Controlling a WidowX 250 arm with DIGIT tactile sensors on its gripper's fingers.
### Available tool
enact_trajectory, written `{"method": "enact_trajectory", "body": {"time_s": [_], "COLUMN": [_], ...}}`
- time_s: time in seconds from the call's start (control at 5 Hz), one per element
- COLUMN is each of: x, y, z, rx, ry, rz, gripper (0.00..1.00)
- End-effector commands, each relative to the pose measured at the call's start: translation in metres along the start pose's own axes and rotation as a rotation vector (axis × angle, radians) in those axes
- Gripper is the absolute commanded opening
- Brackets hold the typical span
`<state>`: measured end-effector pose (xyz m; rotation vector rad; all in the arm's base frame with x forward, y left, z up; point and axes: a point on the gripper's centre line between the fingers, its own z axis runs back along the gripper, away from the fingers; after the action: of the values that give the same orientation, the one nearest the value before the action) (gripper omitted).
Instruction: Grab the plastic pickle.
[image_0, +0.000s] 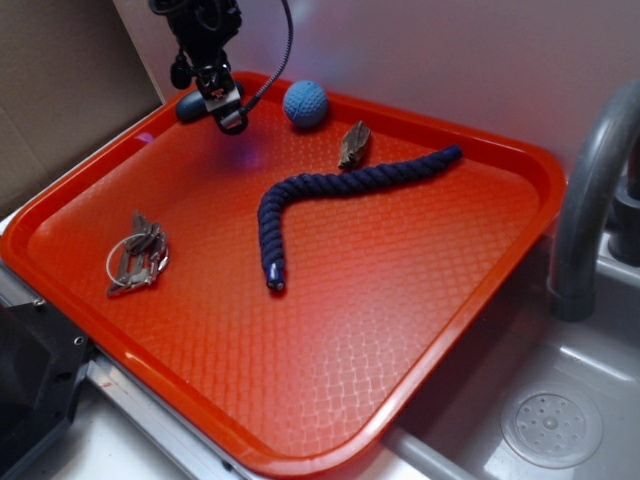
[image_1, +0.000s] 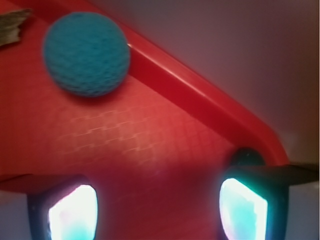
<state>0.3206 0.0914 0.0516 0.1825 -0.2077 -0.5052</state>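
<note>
Red tray (image_0: 420, 330) — large, textured plastic, raised rim, set beside a grey sink (image_0: 560, 420) with a curved grey faucet pipe (image_0: 585, 200) at the right. Navy braided rope (image_0: 340, 195) — long, bent in a shallow angle, lying across the middle of the tray from the far right toward the near centre. Robot arm with gripper (image_0: 228, 112) — black, hanging over the far left corner of the tray, cable trailing behind; in the wrist view the two fingers (image_1: 72, 210) stand well apart with bare tray floor between them, so the jaws are spread and hold nothing. Bunch of keys (image_0: 138, 255) — metal, on a wire ring, lying near the left rim, well apart from the rope. Blue dimpled ball (image_0: 305, 103) — round, near the far rim, just right of the gripper; in the wrist view it fills the upper left (image_1: 87, 52). Brown scrap (image_0: 354, 145) — small, dull, leaf-like, between the ball and the rope; its make cannot be told. Plastic pickle (image_0: 190, 105) — small, dark, rounded end showing, lying in the far left corner against the rim, partly hidden behind the gripper; in the wrist view only a dark rounded tip (image_1: 246, 156) shows just above the right-hand finger, outside the gap, apart from the pads.
</note>
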Motion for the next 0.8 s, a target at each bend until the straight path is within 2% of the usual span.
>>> {"method": "enact_trajectory", "body": {"time_s": [0.0, 0.2, 0.4, 0.6], "x": [-0.008, -0.018, -0.029, -0.030], "y": [0.031, 0.042, 0.056, 0.063], "z": [0.012, 0.020, 0.030, 0.026], "rx": [0.072, 0.142, 0.147, 0.143], "ry": [-0.010, -0.011, -0.024, -0.012], "rz": [0.059, 0.111, 0.158, 0.174], "gripper": [1.00, 1.00, 1.00, 1.00]}}
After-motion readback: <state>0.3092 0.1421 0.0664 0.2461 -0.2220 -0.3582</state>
